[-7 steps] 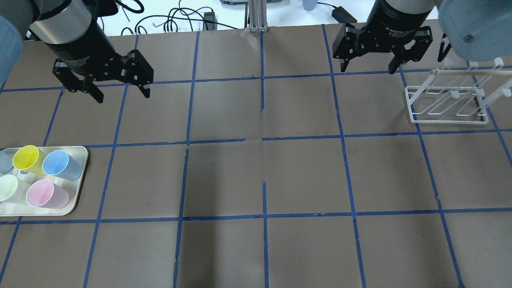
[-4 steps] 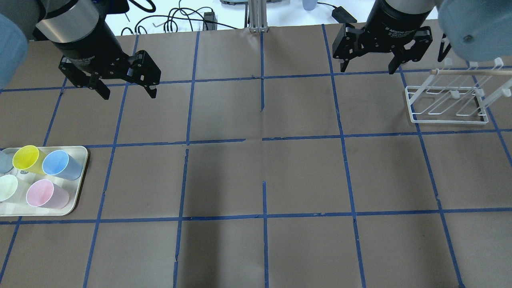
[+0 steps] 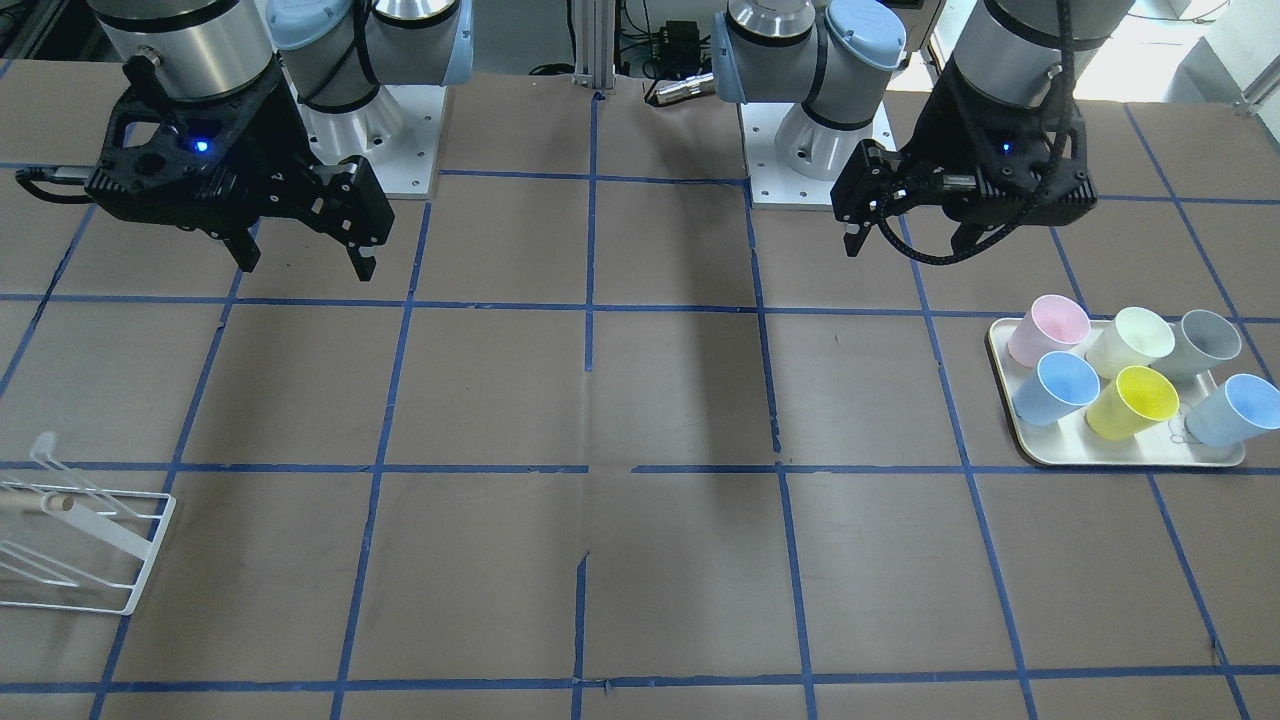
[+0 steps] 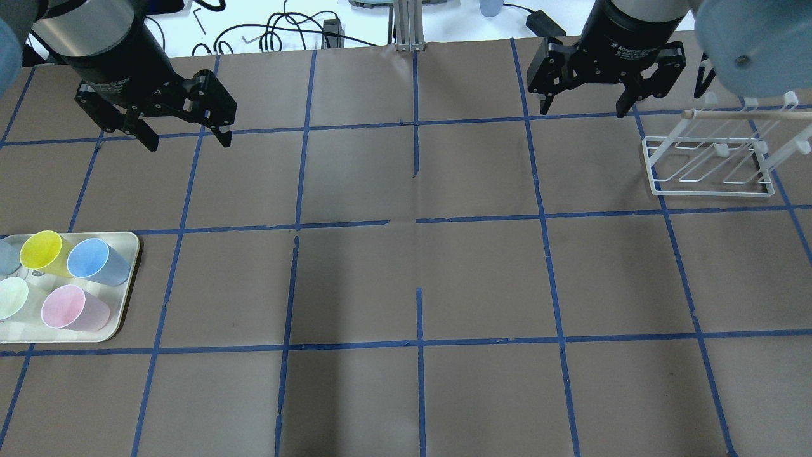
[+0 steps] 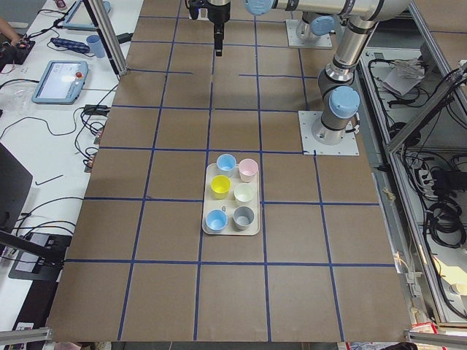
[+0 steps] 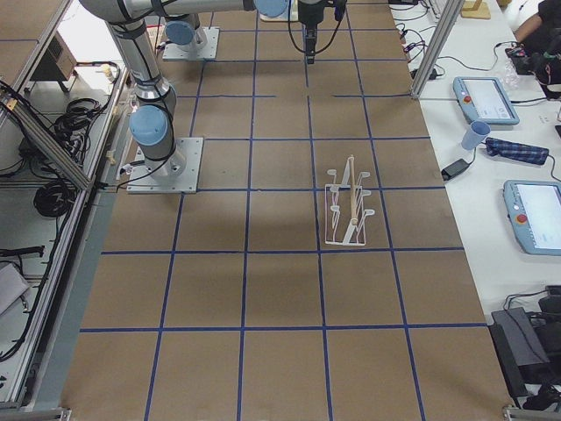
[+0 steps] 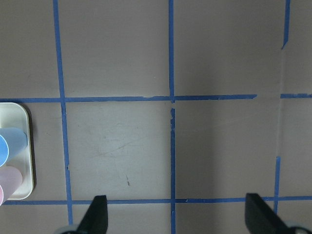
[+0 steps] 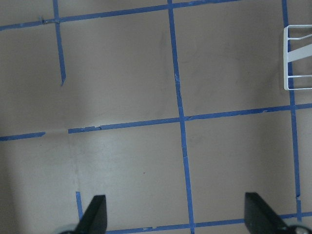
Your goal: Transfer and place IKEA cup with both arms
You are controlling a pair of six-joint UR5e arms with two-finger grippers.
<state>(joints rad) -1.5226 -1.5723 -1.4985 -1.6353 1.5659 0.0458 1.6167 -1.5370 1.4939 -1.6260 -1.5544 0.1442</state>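
Note:
The pale grey IKEA cup [image 3: 1205, 340] stands on a cream tray [image 3: 1040, 455] with several coloured cups, also seen in the exterior left view [image 5: 243, 216]. In the overhead view it is cut off at the left edge [image 4: 5, 256]. My left gripper [image 4: 188, 141] is open and empty, high above the table, well back from the tray [image 4: 127, 247]. It also shows in the front view [image 3: 905, 245]. Its wrist view shows the tray corner [image 7: 24, 146] at far left. My right gripper [image 4: 583, 109] is open and empty, hanging left of the rack, and shows in the front view [image 3: 305, 265].
A white wire rack [image 4: 710, 158] with a wooden rod stands at the right, also in the front view [image 3: 80, 540]. Pink [image 3: 1048, 328], cream-green [image 3: 1130, 340], yellow [image 3: 1130, 400] and two blue cups [image 3: 1055, 388] share the tray. Brown paper with blue tape lines covers the table.
My left gripper has barely moved. The right arm and the cups have not moved.

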